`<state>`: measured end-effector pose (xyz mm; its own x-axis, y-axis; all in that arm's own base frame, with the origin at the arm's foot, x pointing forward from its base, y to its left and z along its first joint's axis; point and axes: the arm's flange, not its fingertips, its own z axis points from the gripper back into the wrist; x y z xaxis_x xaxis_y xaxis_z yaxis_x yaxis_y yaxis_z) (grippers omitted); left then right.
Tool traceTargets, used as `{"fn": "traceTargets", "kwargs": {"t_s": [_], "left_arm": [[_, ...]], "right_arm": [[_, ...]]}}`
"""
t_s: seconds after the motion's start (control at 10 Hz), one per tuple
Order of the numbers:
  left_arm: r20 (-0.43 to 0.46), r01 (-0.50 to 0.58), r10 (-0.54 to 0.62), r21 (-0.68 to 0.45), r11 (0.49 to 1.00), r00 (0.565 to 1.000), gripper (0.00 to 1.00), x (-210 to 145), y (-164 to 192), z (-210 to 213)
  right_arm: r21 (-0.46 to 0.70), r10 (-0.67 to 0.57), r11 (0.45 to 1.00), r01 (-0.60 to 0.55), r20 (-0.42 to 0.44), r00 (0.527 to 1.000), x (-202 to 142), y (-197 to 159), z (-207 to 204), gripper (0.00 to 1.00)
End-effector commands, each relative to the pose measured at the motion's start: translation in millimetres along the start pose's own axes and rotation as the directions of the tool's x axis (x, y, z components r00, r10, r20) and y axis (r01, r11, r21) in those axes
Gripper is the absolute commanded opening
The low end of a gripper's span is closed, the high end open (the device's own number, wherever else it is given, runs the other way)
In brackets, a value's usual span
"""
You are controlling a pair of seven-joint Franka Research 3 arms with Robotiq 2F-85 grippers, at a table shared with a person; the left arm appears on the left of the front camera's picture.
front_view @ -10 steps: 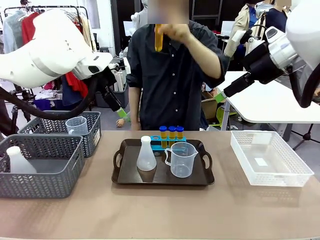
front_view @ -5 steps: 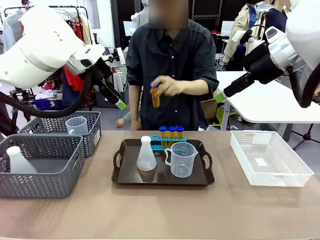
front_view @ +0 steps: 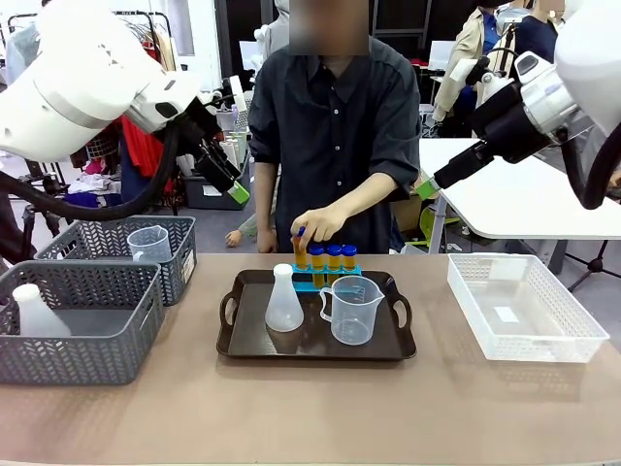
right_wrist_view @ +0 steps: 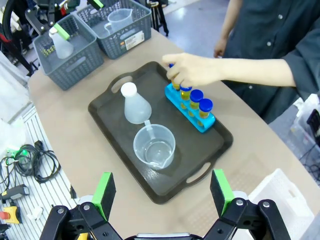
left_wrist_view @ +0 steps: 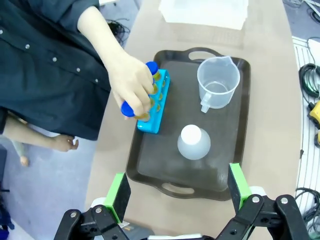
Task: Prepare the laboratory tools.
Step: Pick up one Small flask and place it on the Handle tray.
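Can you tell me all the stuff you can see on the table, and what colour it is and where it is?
tray: 1, dark brown, middle of the table
flask: 1, cloudy white, on the tray's left part
measuring beaker: 1, clear, on the tray beside the flask
rack: 1, blue, at the tray's far edge
tubes: 4, yellow with blue caps, three standing in the rack, one at the rack's end under the person's hand
mesh baskets: 2, grey, table's left; one holds a white bottle, the other a clear cup
bin: 1, white, table's right
person's hand: 1, on the end tube
left gripper: open, above the tray
right gripper: open, above the tray
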<state>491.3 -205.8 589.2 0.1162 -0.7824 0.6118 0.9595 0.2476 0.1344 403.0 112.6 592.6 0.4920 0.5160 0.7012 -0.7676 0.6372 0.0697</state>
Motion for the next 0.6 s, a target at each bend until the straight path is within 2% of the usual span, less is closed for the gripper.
{"fn": "traceTargets", "kwargs": {"t_s": [0.0,0.5], "left_arm": [[0.052,0.036,-0.036,0.004,0.999,0.998,1.0,-5.0,-5.0,5.9],[0.064,0.033,-0.034,0.006,0.999,0.997,1.0,-8.8,-12.1,12.4]], "right_arm": [[0.008,-0.002,1.0,0.002,0.006,1.0,1.3,-0.1,0.6,1.0],[0.008,-0.002,1.0,0.002,0.006,1.0,1.3,-0.1,0.6,1.0]]}}
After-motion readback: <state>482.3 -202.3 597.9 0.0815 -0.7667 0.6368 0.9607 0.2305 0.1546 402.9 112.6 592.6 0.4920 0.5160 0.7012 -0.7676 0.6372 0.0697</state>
